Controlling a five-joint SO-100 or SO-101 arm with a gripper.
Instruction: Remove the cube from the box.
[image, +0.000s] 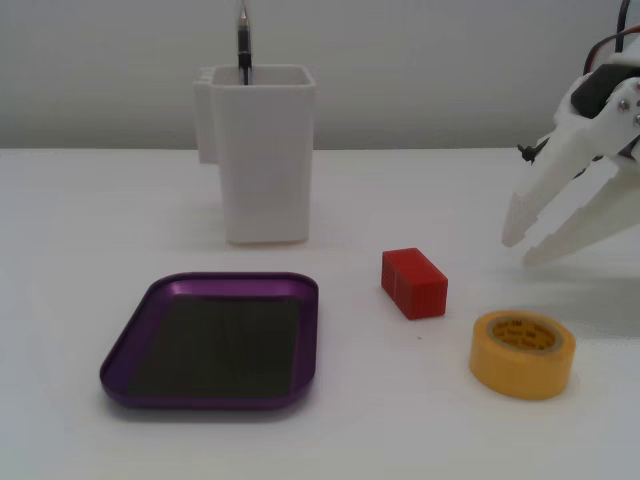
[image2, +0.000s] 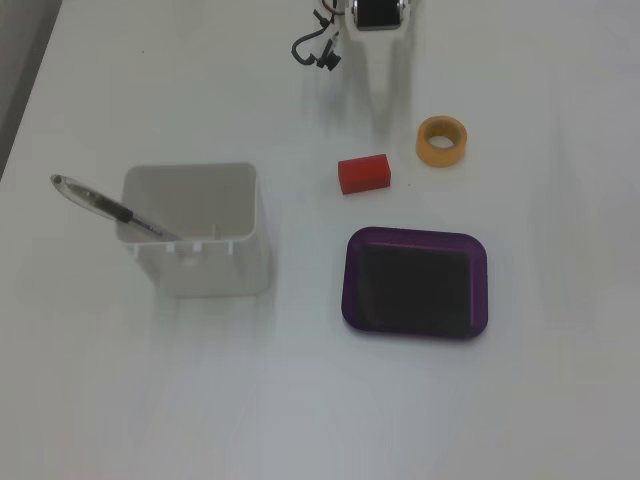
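Note:
The red cube (image: 413, 283) (image2: 363, 173) lies on the white table, outside the box and touching nothing. The purple box (image: 211, 401) (image2: 415, 235) is a shallow tray with a bare dark bottom, to the cube's left in the front fixed view. My white gripper (image: 524, 248) (image2: 385, 110) hangs at the right edge of that view, fingertips pointing down and to the left, a little above the table. Its fingers are apart with nothing between them. It stands clear of the cube, well to its right.
A yellow tape roll (image: 520, 375) (image2: 441, 160) lies flat near the cube, below the gripper in the front fixed view. A tall white square container (image: 265, 160) (image2: 205, 265) holding a pen (image: 242, 40) (image2: 100, 203) stands behind the box.

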